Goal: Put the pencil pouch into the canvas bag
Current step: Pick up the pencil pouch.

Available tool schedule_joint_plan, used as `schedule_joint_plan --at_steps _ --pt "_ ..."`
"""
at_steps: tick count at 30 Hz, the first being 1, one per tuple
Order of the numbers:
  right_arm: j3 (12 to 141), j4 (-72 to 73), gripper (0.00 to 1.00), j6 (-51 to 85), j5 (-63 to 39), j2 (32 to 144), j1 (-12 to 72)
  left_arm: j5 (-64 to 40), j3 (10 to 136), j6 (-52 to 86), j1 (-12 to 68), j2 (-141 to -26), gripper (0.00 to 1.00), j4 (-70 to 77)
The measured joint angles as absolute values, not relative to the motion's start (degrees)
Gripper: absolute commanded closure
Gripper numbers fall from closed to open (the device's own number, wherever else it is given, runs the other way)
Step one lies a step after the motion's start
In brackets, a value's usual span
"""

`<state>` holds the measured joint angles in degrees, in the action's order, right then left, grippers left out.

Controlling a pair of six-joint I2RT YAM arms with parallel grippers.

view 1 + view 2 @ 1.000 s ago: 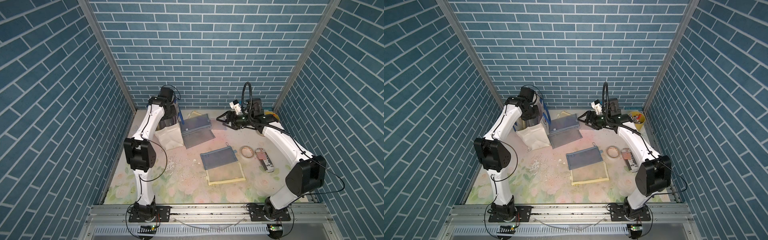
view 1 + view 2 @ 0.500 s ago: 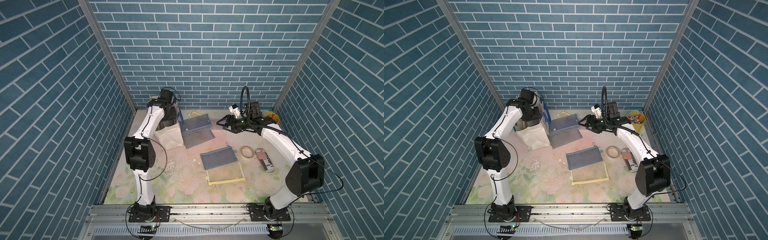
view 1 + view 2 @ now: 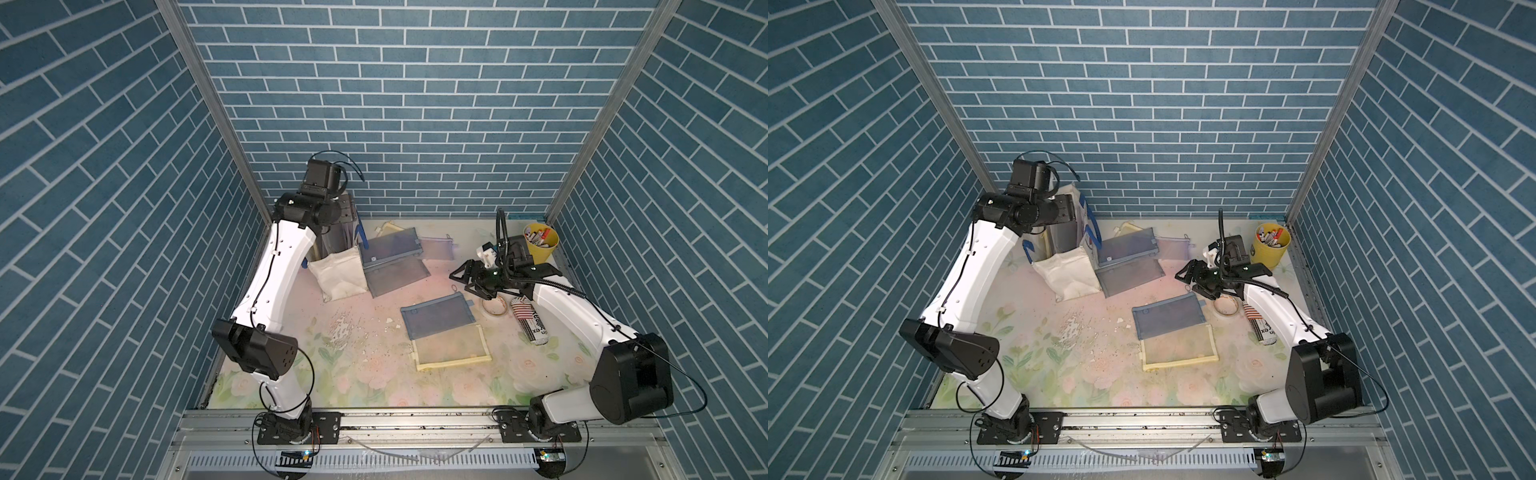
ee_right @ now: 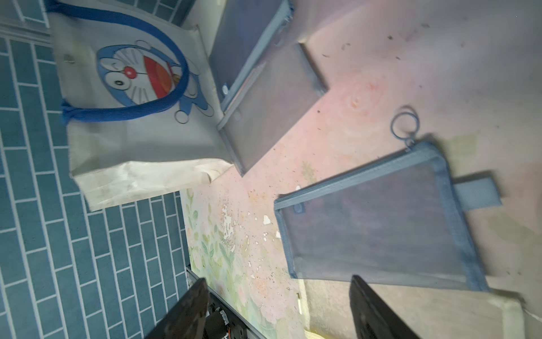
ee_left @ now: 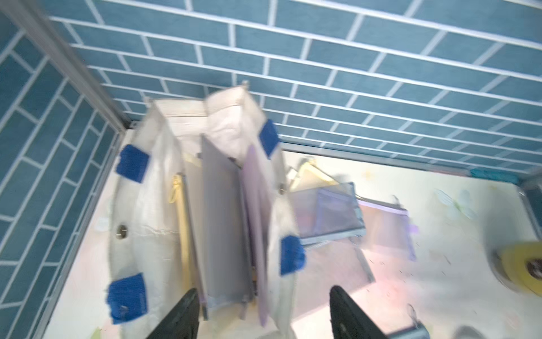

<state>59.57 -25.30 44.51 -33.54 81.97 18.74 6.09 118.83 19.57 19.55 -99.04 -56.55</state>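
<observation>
While the pencil pouch (image 5: 220,220) stands inside the canvas bag (image 5: 146,205), both the left gripper (image 5: 264,290) and right gripper (image 4: 278,280) hang spread, holding nothing.

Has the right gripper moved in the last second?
Yes. Against the yellow pen bucket, the right gripper has shifted toward the table's front, closer to the blue mesh pouch.

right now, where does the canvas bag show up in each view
In a top view: canvas bag stands in the far corner on the robot's left side.
In a top view: canvas bag, same corner.
Left wrist: centre of the picture, mouth open, pouches standing inside.
Right wrist: cartoon-face side, beside the brick wall.
Shared landmark: its blue strap handles.
</observation>
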Motion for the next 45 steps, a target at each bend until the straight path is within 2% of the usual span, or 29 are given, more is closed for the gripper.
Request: schedule_joint_plan --at_steps 3,5,8,15,22,27,36,45 --pt "54.9 -24.4 0.25 46.2 -33.6 82.0 18.3 1.3 116.3 19.7 26.3 -99.5 0.22 -55.2" --pt "52.8 -23.7 0.25 47.1 -33.8 82.3 17.7 -3.6 112.1 20.4 30.2 -100.7 0.11 -52.6" --pt "51.6 -22.7 0.25 47.8 -34.3 83.2 17.2 -10.5 106.5 21.5 33.9 -103.9 0.04 -48.4" --pt "50.5 -21.5 0.25 47.6 -35.4 86.4 15.9 -19.8 102.3 22.1 36.1 -113.5 0.02 -44.7" --pt "48.2 -21.6 0.25 47.5 -36.3 88.5 15.7 -22.5 97.4 20.8 36.1 -115.4 0.01 -42.5" --pt "47.2 -21.6 0.25 47.5 -36.7 88.2 15.3 -19.8 94.5 16.3 38.1 -115.4 0.01 -41.8" --pt "46.3 -21.5 0.26 47.5 -37.1 87.4 10.8 -4.4 89.6 2.4 52.1 -112.5 0.07 -41.6" --pt "45.3 -19.1 0.27 47.6 -37.9 87.5 7.1 7.3 87.2 -6.3 57.8 -113.1 0.11 -38.3"
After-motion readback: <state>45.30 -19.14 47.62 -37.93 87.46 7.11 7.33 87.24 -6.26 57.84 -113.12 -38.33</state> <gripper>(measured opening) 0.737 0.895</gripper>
